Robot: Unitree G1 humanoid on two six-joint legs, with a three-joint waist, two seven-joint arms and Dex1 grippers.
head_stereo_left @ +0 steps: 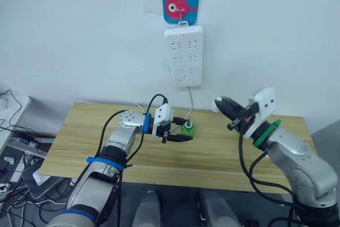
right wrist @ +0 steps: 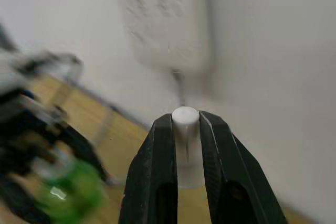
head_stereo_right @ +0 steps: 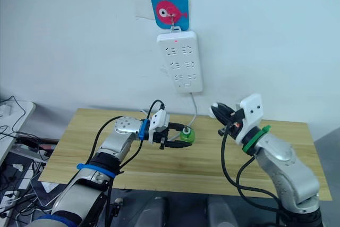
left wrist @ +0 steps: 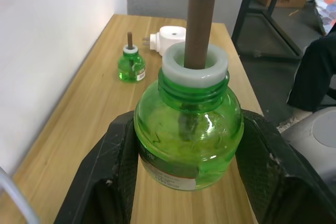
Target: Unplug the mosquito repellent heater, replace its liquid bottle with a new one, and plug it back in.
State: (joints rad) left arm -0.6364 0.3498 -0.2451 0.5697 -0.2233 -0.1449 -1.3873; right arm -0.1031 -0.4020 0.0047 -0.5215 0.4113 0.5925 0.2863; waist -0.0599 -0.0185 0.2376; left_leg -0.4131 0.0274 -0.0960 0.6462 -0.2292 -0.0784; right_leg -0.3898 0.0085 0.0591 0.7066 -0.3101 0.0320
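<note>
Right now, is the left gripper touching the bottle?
Touching. In the left wrist view the left gripper has both fingers against the bottle, with no gap either side.

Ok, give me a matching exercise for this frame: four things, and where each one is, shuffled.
1 power strip
2 green bottle
3 fish hook plate
4 small white thing

a between the left gripper's fingers, held above the table
b topmost on the wall
c clamped in the right gripper
d hanging on the wall above the table

Pairs: 1-d, 2-a, 3-b, 4-c
</note>
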